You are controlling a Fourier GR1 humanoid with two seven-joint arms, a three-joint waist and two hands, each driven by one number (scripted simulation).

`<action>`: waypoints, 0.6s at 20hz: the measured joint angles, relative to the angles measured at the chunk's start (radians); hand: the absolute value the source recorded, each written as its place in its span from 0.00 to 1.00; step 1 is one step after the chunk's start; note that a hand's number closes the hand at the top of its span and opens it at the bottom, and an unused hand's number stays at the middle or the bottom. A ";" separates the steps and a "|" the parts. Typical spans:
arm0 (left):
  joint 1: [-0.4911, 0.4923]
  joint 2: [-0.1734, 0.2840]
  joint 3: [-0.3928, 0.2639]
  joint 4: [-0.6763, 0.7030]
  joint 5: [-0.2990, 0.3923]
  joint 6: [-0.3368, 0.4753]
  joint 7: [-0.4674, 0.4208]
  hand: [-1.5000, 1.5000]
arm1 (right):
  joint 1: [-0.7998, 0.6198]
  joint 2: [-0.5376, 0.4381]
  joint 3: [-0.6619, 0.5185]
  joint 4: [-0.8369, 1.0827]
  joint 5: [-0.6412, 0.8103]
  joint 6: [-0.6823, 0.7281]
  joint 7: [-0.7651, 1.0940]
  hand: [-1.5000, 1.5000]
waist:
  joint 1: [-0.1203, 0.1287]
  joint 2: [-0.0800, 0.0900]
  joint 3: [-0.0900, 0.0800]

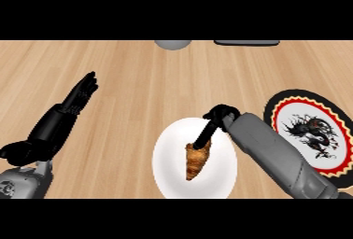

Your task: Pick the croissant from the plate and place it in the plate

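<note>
I see the croissant [196, 161] on the white plate [171, 154], long axis toward me; my right hand [219, 116] reaches to its far end, left hand [66, 114] open, well apart.

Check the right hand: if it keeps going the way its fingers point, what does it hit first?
The right hand points down-left at the croissant on the white plate. The croissant comes first; the fingertips look at or nearly on its upper end, though depth is unclear.

We see a light wooden counter [138, 93] (grain running left to right). At its far edge sit a grey rounded object [172, 44], cut off, and to its right a dark flat object [246, 42].
</note>
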 measured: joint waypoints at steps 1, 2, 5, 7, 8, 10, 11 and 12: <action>-0.007 0.003 0.008 0.005 0.006 -0.007 0.001 0.50 | 0.003 -0.001 0.021 -0.014 0.032 -0.008 -0.007 1.00 | -0.002 -0.001 0.000; -0.003 0.007 0.011 0.004 0.008 -0.011 0.002 0.50 | 0.006 0.001 0.054 -0.034 0.082 -0.035 -0.013 1.00 | -0.004 -0.003 -0.001; 0.002 0.004 0.011 0.009 0.006 -0.011 0.000 0.50 | -0.013 0.010 0.177 -0.091 0.259 -0.126 -0.025 1.00 | -0.008 -0.009 0.001; 0.005 0.003 0.007 0.014 0.004 -0.013 0.001 0.50 | -0.044 0.024 0.260 -0.119 0.385 -0.191 -0.030 1.00 | -0.008 -0.011 0.007; 0.004 0.000 0.007 0.014 0.001 -0.007 0.006 0.50 | -0.047 0.036 0.301 -0.130 0.445 -0.231 -0.029 1.00 | -0.011 -0.010 0.010; 0.004 -0.001 0.008 0.015 0.001 -0.005 0.010 0.50 | -0.054 0.060 0.372 -0.149 0.560 -0.304 -0.010 1.00 | -0.016 -0.007 0.015; 0.008 0.000 0.012 0.017 0.001 -0.005 0.006 0.50 | -0.058 0.068 0.398 -0.159 0.613 -0.339 0.001 1.00 | -0.018 -0.006 0.017; 0.011 -0.001 0.013 0.019 -0.003 -0.001 0.004 0.50 | -0.061 0.080 0.424 -0.172 0.665 -0.371 0.015 1.00 | -0.022 -0.005 0.019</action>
